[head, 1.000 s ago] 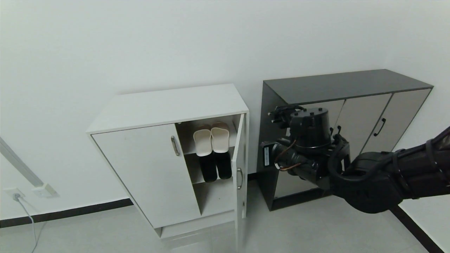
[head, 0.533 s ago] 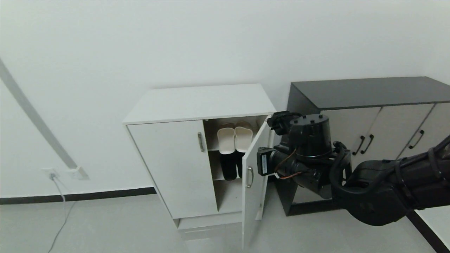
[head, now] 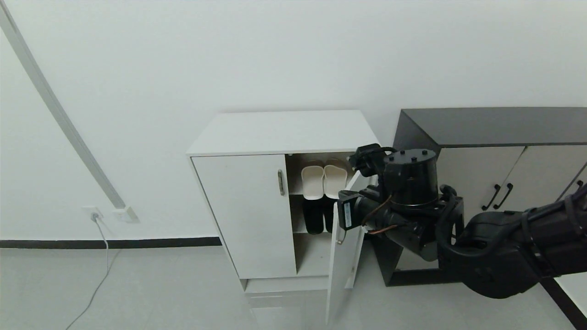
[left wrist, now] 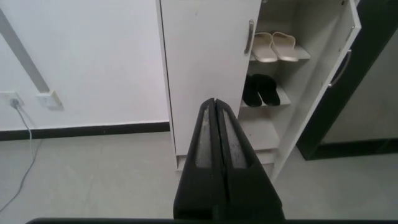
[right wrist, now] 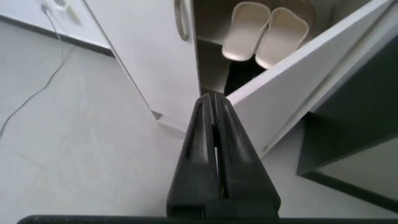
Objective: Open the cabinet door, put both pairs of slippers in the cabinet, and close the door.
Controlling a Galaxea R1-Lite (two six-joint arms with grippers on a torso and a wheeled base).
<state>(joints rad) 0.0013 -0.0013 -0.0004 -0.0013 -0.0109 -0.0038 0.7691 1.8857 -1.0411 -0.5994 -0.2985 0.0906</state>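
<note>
The white cabinet [head: 279,130] stands against the wall with its left door shut and its right door [head: 341,270] partly open. A white pair of slippers [head: 323,181] lies on the upper shelf and a black pair [head: 318,220] on the shelf below. My right arm [head: 408,183] is just outside the open door. My right gripper [right wrist: 214,96] is shut and empty, its tip close to the door's edge [right wrist: 311,81]. My left gripper [left wrist: 214,102] is shut and empty, farther back from the cabinet [left wrist: 205,56] and above the floor.
A dark cabinet [head: 486,121] stands right beside the white one, close behind the open door. A wall socket with a cable [head: 94,214] is at the left. Bare floor [head: 151,288] lies in front and to the left.
The head camera has turned, shifting the whole picture to the right. The right door has swung from wide open toward shut, with my right arm close behind it.
</note>
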